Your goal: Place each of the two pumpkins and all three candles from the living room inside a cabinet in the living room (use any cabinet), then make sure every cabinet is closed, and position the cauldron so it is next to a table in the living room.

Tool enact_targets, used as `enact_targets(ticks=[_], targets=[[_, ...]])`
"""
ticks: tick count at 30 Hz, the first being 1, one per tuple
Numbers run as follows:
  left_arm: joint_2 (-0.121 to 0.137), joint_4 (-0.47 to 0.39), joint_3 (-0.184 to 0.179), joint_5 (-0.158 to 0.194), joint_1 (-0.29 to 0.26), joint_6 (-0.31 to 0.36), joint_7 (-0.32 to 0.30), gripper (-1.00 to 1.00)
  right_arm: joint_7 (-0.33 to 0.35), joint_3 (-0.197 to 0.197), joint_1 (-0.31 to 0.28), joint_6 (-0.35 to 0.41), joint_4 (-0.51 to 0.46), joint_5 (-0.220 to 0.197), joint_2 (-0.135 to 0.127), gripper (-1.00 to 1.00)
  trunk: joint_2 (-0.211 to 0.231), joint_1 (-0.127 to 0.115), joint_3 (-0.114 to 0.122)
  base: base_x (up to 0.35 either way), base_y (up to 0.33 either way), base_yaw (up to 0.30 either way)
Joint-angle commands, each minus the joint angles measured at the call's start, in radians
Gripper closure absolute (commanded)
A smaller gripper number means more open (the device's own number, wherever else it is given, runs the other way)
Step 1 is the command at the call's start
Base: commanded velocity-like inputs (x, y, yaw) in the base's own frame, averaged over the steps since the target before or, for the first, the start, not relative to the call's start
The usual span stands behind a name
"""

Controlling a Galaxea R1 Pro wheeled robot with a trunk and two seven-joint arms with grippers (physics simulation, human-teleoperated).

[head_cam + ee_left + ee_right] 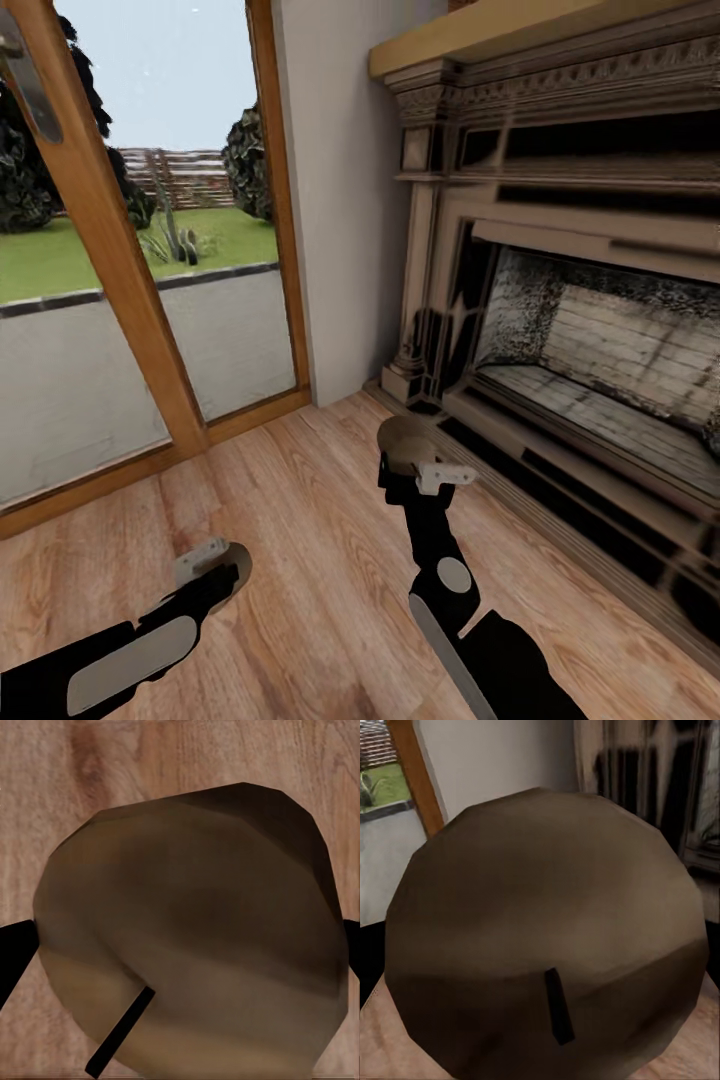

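Observation:
Two beige-tan candles are in hand. One candle sits in my left gripper, low over the wooden floor. In the left wrist view this candle shows its round top and dark wick, with a black finger at its side. The other candle is in my right gripper, held in front of the fireplace. In the right wrist view that candle is seen close up with its wick. The pumpkins, cabinet, table and cauldron are out of view.
A carved stone fireplace with a raised hearth runs along the right. A wood-framed glass door to the garden is at the left, with a white wall between. Wooden floor lies under both arms.

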Motion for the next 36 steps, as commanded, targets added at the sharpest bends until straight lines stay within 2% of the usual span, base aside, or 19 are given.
enact_targets(ticks=[1, 3, 4, 6, 8, 11, 13, 19, 22, 23, 24, 26, 28, 30, 32, 33, 35, 36], targets=[[-0.002, 0.003, -0.007, 0.008, -0.002, -0.010, 0.002, 1.00, -0.008, 0.013, 0.000, 0.005, -0.002, 0.002, -0.001, 1.00, 0.000, -0.001, 0.003, 0.000, 0.000, 0.000], [-0.013, 0.023, -0.010, 0.008, -0.002, -0.010, 0.003, 1.00, -0.009, 0.026, 0.000, 0.004, -0.003, 0.012, -0.001, 1.00, 0.000, -0.001, 0.011, 0.000, 0.000, 0.000], [-0.040, 0.063, -0.011, 0.008, -0.002, -0.010, 0.004, 1.00, -0.010, 0.035, 0.000, 0.004, -0.003, 0.021, -0.001, 1.00, 0.001, -0.002, 0.015, 0.000, 0.000, 0.000], [-0.062, 0.099, -0.012, 0.007, -0.002, -0.010, 0.004, 1.00, -0.010, 0.039, 0.000, 0.004, -0.003, 0.026, 0.000, 1.00, 0.001, -0.003, 0.022, 0.000, 0.000, 0.000], [-0.076, 0.122, -0.012, 0.007, -0.002, -0.010, 0.005, 1.00, -0.011, 0.040, 0.000, 0.003, -0.003, 0.029, -0.002, 1.00, 0.001, -0.004, 0.030, 0.000, 0.000, 0.000], [-0.078, 0.130, -0.012, 0.008, -0.002, -0.010, 0.004, 1.00, -0.011, 0.040, 0.000, 0.003, -0.002, 0.030, -0.003, 1.00, 0.002, -0.005, 0.042, 0.000, 0.000, 0.000], [-0.088, 0.166, -0.013, 0.008, -0.002, -0.010, 0.003, 1.00, -0.010, 0.040, 0.000, 0.003, 0.003, 0.031, -0.003, 1.00, 0.003, -0.006, 0.049, 0.000, 0.000, -0.035], [-0.159, 0.283, -0.012, 0.005, -0.002, -0.010, 0.000, 1.00, -0.007, 0.040, 0.000, 0.003, 0.007, 0.029, -0.003, 1.00, 0.004, -0.009, 0.074, 0.000, 0.000, -0.195], [-0.179, 0.336, -0.010, 0.006, -0.002, -0.007, -0.002, 1.00, -0.005, 0.040, 0.000, -0.009, 0.025, 0.030, -0.001, 1.00, 0.005, -0.010, 0.087, 0.000, 0.000, -0.250], [-0.189, 0.399, -0.010, 0.006, -0.002, -0.005, -0.014, 1.00, -0.004, 0.039, 0.000, -0.047, 0.058, 0.030, -0.003, 1.00, 0.005, -0.010, 0.091, 0.000, 0.000, -0.266], [-0.199, 0.425, -0.011, 0.005, -0.002, -0.005, -0.020, 1.00, -0.005, 0.038, 0.000, -0.069, 0.072, 0.030, -0.005, 1.00, 0.005, -0.011, 0.095, 0.000, 0.000, -0.270], [-0.227, 0.452, -0.010, 0.003, -0.002, -0.006, -0.029, 1.00, -0.006, 0.038, 0.000, -0.110, 0.114, 0.029, -0.022, 1.00, 0.006, -0.012, 0.102, 0.000, 0.000, -0.273], [-0.242, 0.467, -0.009, 0.006, -0.002, -0.005, -0.035, 1.00, -0.006, 0.039, 0.000, -0.146, 0.172, 0.024, -0.043, 1.00, 0.006, -0.013, 0.110, 0.000, 0.000, -0.265], [-0.248, 0.475, -0.007, 0.005, -0.002, -0.004, -0.085, 1.00, -0.007, 0.039, 0.000, -0.237, 0.276, 0.023, -0.052, 1.00, 0.007, -0.014, 0.118, 0.000, 0.000, -0.092], [-0.248, 0.476, -0.008, 0.006, -0.002, -0.005, -0.103, 1.00, -0.009, 0.040, 0.000, -0.269, 0.310, 0.023, -0.052, 1.00, 0.007, -0.015, 0.125, 0.000, 0.000, -0.036], [-0.247, 0.479, -0.012, 0.011, -0.001, -0.004, -0.121, 1.00, -0.008, 0.038, 0.011, -0.341, 0.449, 0.008, -0.059, 1.00, 0.007, -0.015, 0.129, 0.000, 0.000, -0.001], [-0.247, 0.484, -0.013, 0.011, 0.002, -0.006, -0.120, 1.00, -0.008, 0.038, 0.013, -0.372, 0.492, 0.004, -0.059, 1.00, 0.008, -0.016, 0.137, 0.000, 0.000, 0.000], [-0.249, 0.519, -0.015, 0.011, 0.013, -0.009, -0.122, 1.00, -0.006, 0.039, 0.014, -0.408, 0.574, 0.001, -0.057, 1.00, 0.008, -0.016, 0.141, 0.000, 0.000, 0.000]])
